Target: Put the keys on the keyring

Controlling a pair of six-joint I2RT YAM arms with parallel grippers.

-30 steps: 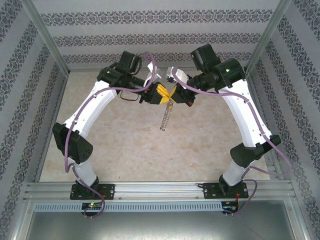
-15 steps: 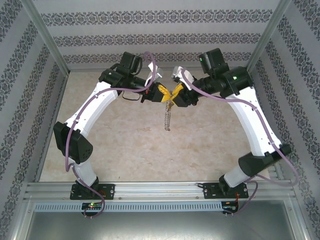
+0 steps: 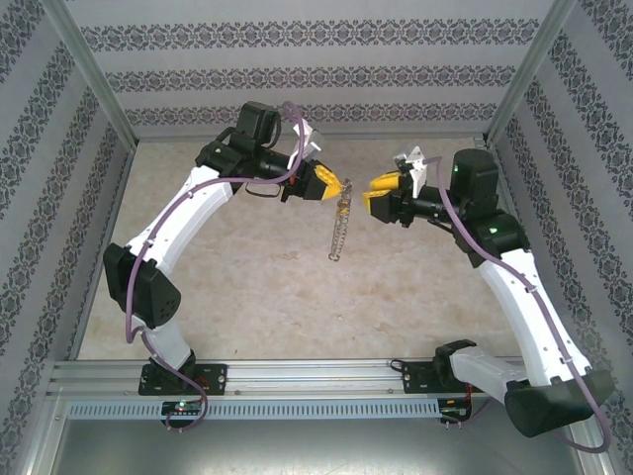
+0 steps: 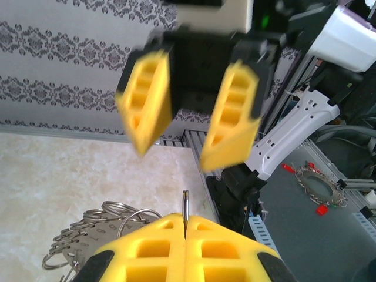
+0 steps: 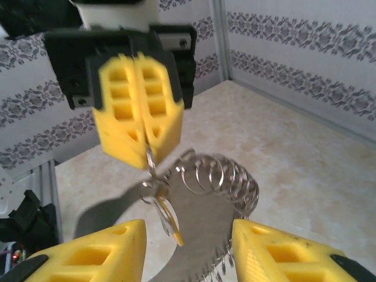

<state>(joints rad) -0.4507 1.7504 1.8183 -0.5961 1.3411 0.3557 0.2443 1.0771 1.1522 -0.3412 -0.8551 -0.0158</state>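
A flat grey metal plate with silver rings close together along its edge makes up the keyring (image 3: 338, 230). It hangs in the air above the middle of the table (image 3: 227, 297), dangling straight down from my left gripper (image 3: 336, 186). That gripper's yellow pads (image 4: 158, 252) are pressed flat together, with a thin metal edge of the ring nipped between their tips. From the left wrist camera a sliver of metal pokes up out of the seam, and the bunched loops sag off below and to the left.

Seen from my right wrist, the loops fan out like a spring below the closed pads. The keys (image 5: 175, 234) dangle beside them under the pinch point, a small silver piece with a yellow-orange tip at its lower end. Whether it is already threaded onto the ring I cannot tell.

My right gripper (image 3: 374, 192) faces the left one, near the hanging ring but not touching it. Its fingers (image 4: 147, 106) are partly open with nothing between them. Beyond both arms stands the patterned wall (image 3: 316, 59).
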